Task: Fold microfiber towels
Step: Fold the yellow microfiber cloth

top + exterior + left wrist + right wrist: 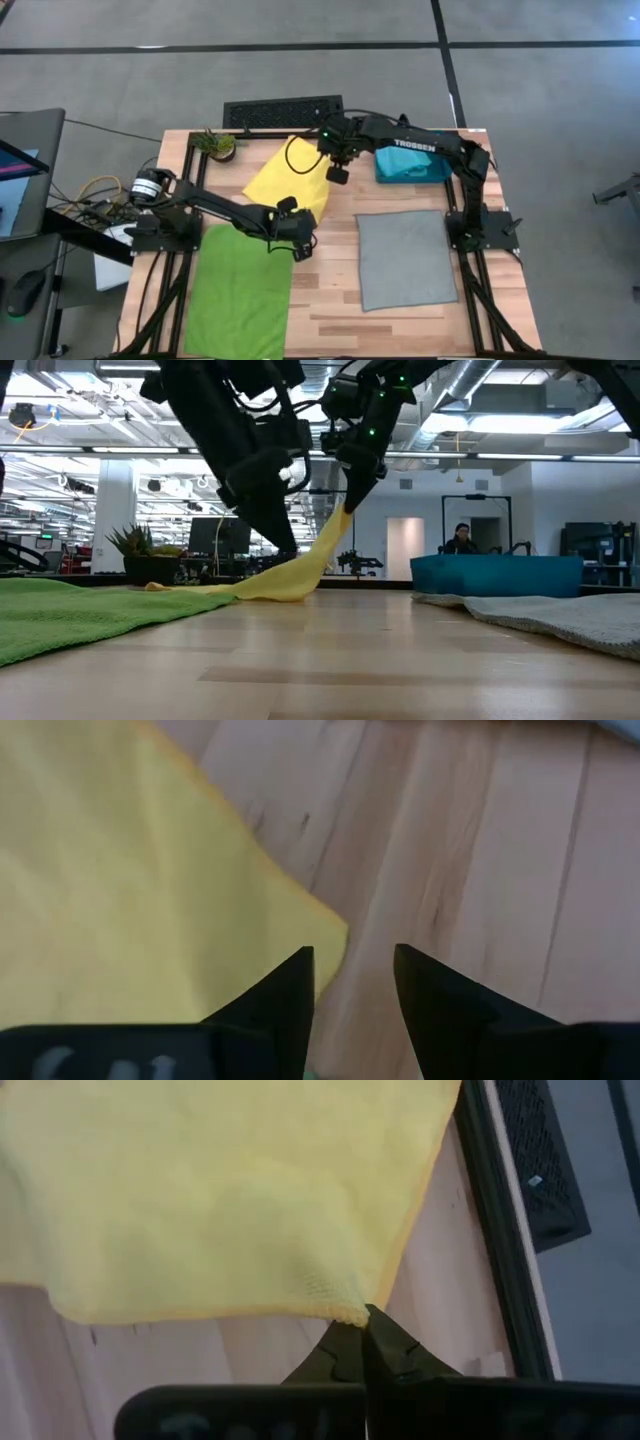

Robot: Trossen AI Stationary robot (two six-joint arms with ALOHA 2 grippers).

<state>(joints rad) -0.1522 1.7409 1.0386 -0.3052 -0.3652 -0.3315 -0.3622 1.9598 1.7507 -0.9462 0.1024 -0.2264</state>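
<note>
Tabletop [335, 300] status: no towel folded yet; right gripper [362, 1328] pinches the yellow towel [285, 180] corner aloft, left gripper [352, 982] fingers apart.

Pale wood-plank surface [330, 290] with black frame rails, taken as landmark. Lime green towel [240, 295] flat at its front-left. Grey towel [405, 258] flat at front-right. Yellow towel [285, 185] at back-centre, mostly lying, one corner lifted off wood. Dark teal-blue bin [410, 165] at back-right, turquoise cloth inside. Small potted plant [215, 145] at back-left corner.
</note>
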